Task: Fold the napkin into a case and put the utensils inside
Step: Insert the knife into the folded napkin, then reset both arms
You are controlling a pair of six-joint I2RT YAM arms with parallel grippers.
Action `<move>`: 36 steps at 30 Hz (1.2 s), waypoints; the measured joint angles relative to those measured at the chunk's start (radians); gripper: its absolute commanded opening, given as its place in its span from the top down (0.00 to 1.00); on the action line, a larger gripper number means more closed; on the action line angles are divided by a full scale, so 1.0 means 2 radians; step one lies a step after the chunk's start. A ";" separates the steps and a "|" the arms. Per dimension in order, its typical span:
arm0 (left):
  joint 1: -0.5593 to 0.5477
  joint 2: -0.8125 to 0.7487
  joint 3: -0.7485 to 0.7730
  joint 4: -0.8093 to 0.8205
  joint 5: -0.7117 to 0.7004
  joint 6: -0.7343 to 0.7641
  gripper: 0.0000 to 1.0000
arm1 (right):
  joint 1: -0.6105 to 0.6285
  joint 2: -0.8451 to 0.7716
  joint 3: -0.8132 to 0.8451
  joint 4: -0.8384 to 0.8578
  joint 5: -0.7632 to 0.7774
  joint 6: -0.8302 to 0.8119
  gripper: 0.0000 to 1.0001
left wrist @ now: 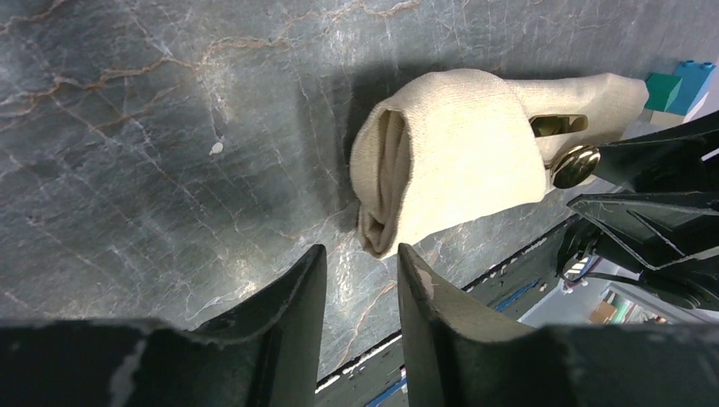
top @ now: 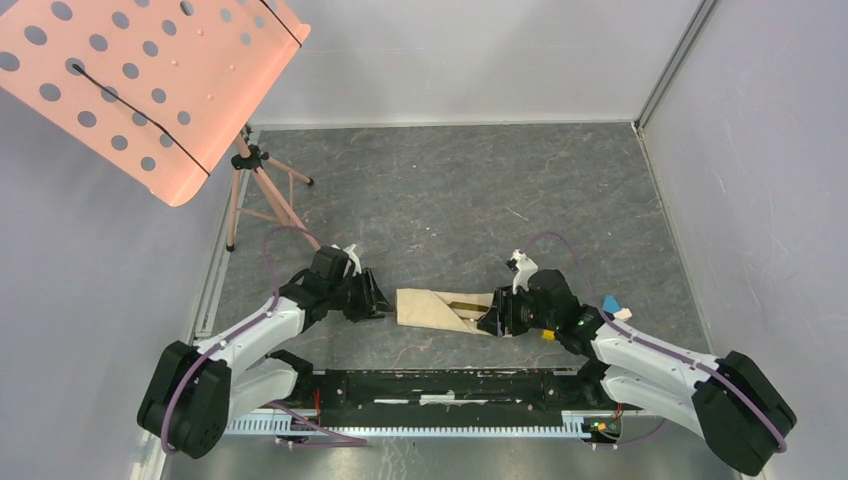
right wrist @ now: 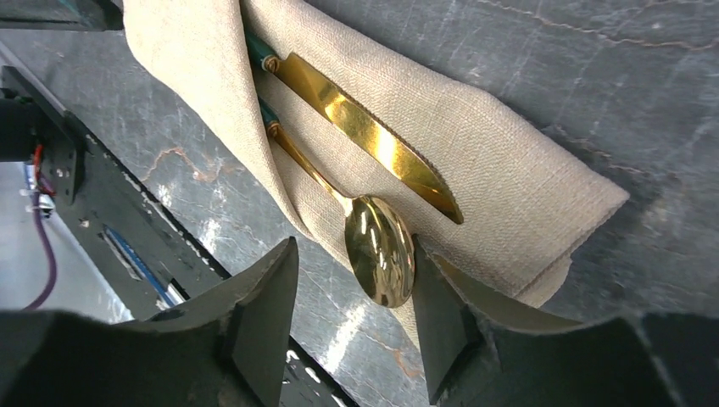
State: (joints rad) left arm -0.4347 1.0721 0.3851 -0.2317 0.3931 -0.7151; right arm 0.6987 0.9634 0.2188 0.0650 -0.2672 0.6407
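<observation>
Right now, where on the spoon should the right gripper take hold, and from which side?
Grip the spoon by its bowl, the end lying outside the fold; its handle is tucked under the fold. Come from the napkin's open end, a finger at each side of the bowl, as the open right gripper is lined up.

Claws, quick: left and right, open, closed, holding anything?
Left claw: open, empty, just short of the napkin.
Right claw: open, the spoon bowl between its fingers, not clamped.

Spoon beside knife, both inside napkin (on the table)
</observation>
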 measured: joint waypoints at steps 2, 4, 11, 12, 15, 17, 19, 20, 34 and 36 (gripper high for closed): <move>0.000 -0.010 0.001 -0.010 -0.003 0.000 0.51 | 0.000 -0.018 0.004 -0.027 0.008 -0.010 0.35; 0.000 -0.026 0.005 -0.028 -0.010 0.000 0.48 | 0.000 -0.032 0.009 -0.051 0.014 -0.019 0.29; 0.000 -0.100 0.049 -0.087 -0.025 0.000 0.34 | 0.000 -0.090 0.054 -0.169 0.049 -0.056 0.11; 0.000 -0.117 0.066 -0.098 -0.026 0.000 0.34 | 0.000 -0.097 0.073 -0.197 0.061 -0.067 0.09; 0.000 -0.152 0.115 -0.122 -0.023 0.001 0.31 | 0.000 -0.111 0.125 -0.253 0.091 -0.091 0.02; 0.000 -0.171 0.158 -0.134 -0.017 0.003 0.29 | 0.000 -0.122 0.170 -0.291 0.111 -0.110 0.02; 0.000 -0.186 0.205 -0.142 -0.009 0.007 0.26 | 0.000 -0.133 0.219 -0.322 0.131 -0.129 0.02; 0.000 -0.191 0.232 -0.149 -0.004 0.010 0.24 | 0.000 -0.138 0.246 -0.337 0.140 -0.138 0.02; -0.001 -0.188 0.610 -0.153 -0.007 0.089 0.04 | 0.000 -0.201 0.564 -0.388 0.221 -0.262 0.02; -0.002 -0.181 0.633 -0.153 -0.020 0.095 0.04 | 0.000 -0.210 0.577 -0.375 0.230 -0.276 0.02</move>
State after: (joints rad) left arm -0.4385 0.7109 1.6520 -0.5373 0.3534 -0.5251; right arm 0.6983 0.5442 1.3731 -0.6849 0.1925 0.0895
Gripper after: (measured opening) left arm 0.959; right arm 0.979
